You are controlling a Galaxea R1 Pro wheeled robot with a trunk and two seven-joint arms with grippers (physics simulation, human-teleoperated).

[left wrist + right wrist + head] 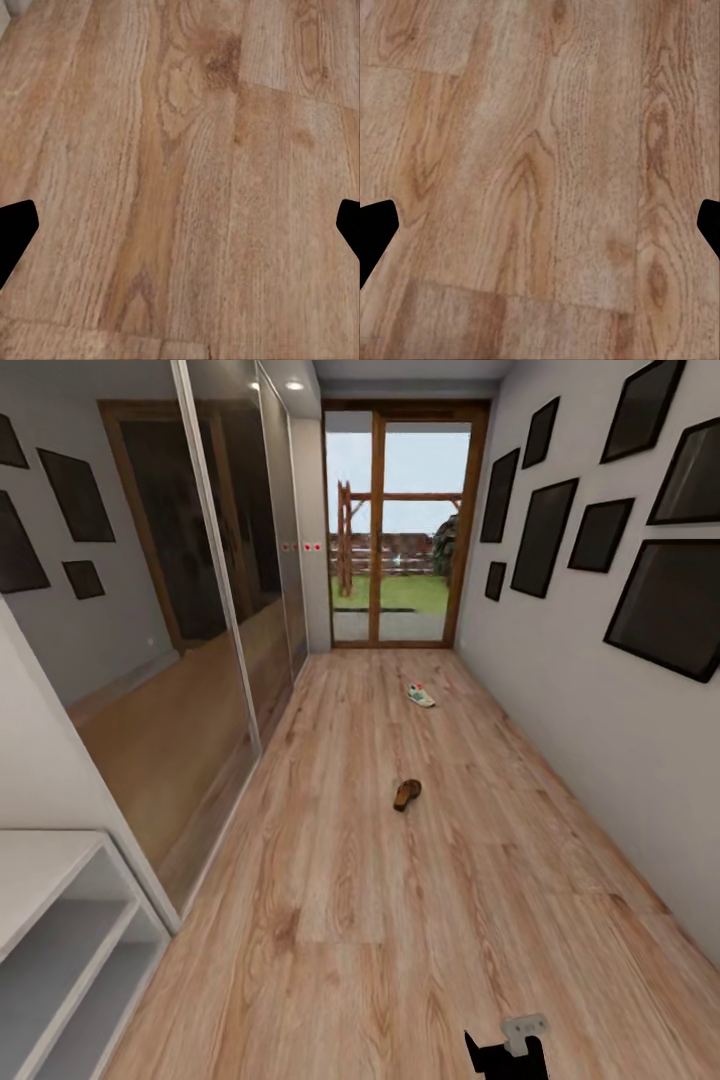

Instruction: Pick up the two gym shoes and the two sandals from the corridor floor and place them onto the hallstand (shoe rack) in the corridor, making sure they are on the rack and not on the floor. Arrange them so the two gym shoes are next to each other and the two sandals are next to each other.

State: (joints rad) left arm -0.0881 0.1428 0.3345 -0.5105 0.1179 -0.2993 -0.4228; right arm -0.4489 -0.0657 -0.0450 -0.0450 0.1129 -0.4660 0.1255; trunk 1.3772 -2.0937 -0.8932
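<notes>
Still well short of the sandal point(406, 794) and gym shoe point(421, 695), both grippers point(180, 225) point(540, 225) spread empty over the corridor floor point(400, 920); could overshoot and kick either.

The corridor floor point(420, 920) looked like light brown wood plank with strong grain and knots and a soft satin sheen. The sandal point(406, 794) appeared to be dark brown leather, fairly matt. The gym shoe point(421, 695) was pale, perhaps cloth; too small to tell. The shoe rack point(60, 920) had a smooth, matt, pale grey painted finish. The wardrobe doors point(200, 610) were glossy dark mirror glass in thin metal frames. The far door point(400, 525) had a brown wooden frame around clear glass. The picture frames point(665, 605) looked black with faintly glossy panes, and the walls point(600, 730) were plain matt.
</notes>
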